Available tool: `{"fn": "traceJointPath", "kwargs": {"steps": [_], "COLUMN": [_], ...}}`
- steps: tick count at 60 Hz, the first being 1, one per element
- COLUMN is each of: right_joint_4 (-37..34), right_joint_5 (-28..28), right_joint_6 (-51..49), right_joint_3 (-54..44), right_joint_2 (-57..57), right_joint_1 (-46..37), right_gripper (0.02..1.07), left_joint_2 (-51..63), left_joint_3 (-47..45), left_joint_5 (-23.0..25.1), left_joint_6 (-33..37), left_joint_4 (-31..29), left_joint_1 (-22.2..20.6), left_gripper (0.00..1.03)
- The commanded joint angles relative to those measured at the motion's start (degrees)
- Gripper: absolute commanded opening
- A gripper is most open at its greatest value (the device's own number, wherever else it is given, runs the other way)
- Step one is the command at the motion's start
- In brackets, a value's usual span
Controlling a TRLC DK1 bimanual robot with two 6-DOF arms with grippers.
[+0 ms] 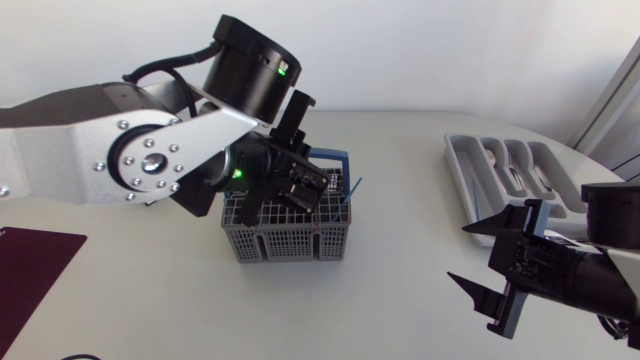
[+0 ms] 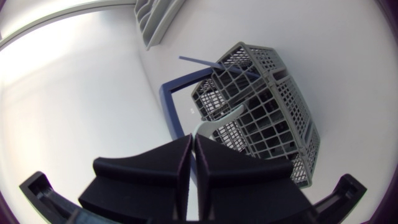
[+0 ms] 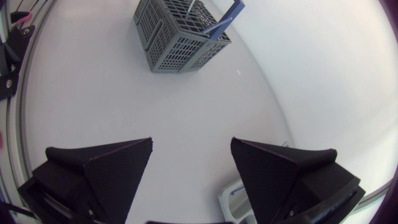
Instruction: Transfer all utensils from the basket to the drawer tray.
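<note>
The grey mesh basket [image 1: 290, 232] with its blue handle [image 1: 335, 157] stands mid-table. My left gripper [image 1: 300, 186] is down at the basket's top. In the left wrist view that gripper [image 2: 194, 138] has its fingers nearly together on a pale utensil [image 2: 214, 126] that rises out of the basket [image 2: 273, 106]. A thin blue utensil [image 2: 208, 63] leans out over the rim. The grey drawer tray [image 1: 462, 165] lies at the far right with utensils in its slots. My right gripper [image 1: 460, 253] hangs open and empty in front of the tray, well away from the basket [image 3: 177, 37].
A dark maroon mat [image 1: 30, 262] lies at the table's near left corner. Bare white tabletop stretches between the basket and the tray. A corner of the tray [image 3: 231, 198] shows just under my right gripper [image 3: 191, 146].
</note>
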Motion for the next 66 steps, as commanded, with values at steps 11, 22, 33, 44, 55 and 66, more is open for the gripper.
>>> {"fn": "traceJointPath", "kwargs": {"steps": [11,22,33,44,55,66], "right_joint_4": [-0.2,0.0,0.9,2.8,4.2,7.8], "right_joint_5": [4.7,5.1,7.0,7.0,7.1,12.1], "right_joint_6": [8.8,11.8,14.6,20.9,28.0,32.9], "right_joint_3": [0.7,1.1,1.3,3.4,6.3,7.6], "right_joint_2": [-0.3,-0.2,0.2,0.3,0.3,2.9], "right_joint_1": [9.3,12.3,16.0,17.8,20.7,26.8], "right_gripper": [0.94,0.94,0.94,0.94,0.94,0.93], "left_joint_2": [-5.9,-8.6,-10.5,-10.6,-6.2,-0.3], "left_joint_3": [-4.1,-6.1,-5.9,0.7,6.8,11.8], "left_joint_5": [-4.8,-5.9,-7.0,-7.6,-7.4,-4.0], "left_joint_6": [-2.0,-2.7,-4.1,-18.4,-37.6,-54.1], "left_joint_4": [4.7,5.5,5.3,-3.7,-12.0,-18.8], "left_joint_1": [-2.2,-2.4,-2.5,-6.0,-9.1,-8.8], "left_gripper": [0.04,0.04,0.04,0.03,0.03,0.03]}}
